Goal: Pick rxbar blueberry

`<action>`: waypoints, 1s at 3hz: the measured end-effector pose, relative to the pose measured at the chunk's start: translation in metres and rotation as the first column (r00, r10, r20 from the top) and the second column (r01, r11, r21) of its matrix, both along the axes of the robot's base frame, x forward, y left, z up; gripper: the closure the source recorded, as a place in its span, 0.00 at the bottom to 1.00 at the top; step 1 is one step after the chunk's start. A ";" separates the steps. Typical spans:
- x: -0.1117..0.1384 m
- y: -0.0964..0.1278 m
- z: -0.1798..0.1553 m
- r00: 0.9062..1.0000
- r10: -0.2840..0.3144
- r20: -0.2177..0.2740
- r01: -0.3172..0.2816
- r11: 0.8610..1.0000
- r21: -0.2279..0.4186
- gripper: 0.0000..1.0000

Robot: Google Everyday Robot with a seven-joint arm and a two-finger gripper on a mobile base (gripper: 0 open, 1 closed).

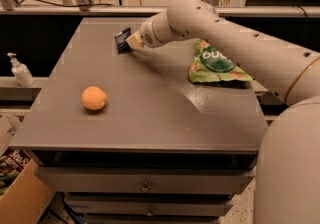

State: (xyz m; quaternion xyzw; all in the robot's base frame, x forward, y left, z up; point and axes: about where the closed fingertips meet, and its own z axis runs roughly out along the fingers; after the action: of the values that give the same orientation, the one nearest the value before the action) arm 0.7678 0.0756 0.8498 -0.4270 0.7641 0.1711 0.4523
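Camera view shows the pincer (131, 43) gripping the flat, dark rxbar blueberry (121, 39).

Arm (240, 43): smooth cream-white tubular casing, rounded at each joint. Small dark recessed dots spaced along the shell. Thin brass-coloured ring (301, 75) around the link near the right edge. Body shell (292, 168): broad, rounded, same cream finish, unmarked. Gripper (132, 42): tan-coloured, at the arm's outer end, over the far part of the table (150, 118).
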 end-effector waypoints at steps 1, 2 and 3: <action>-0.006 -0.005 0.017 0.999 0.023 0.031 -0.024 0.999 0.026 1.00; -0.014 -0.011 0.039 0.996 0.058 0.063 -0.061 0.997 0.047 1.00; -0.025 -0.018 0.062 0.991 0.096 0.091 -0.102 0.993 0.061 1.00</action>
State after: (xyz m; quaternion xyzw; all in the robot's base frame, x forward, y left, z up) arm 0.7428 0.0575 0.9114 -0.4565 0.7152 0.1994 0.4902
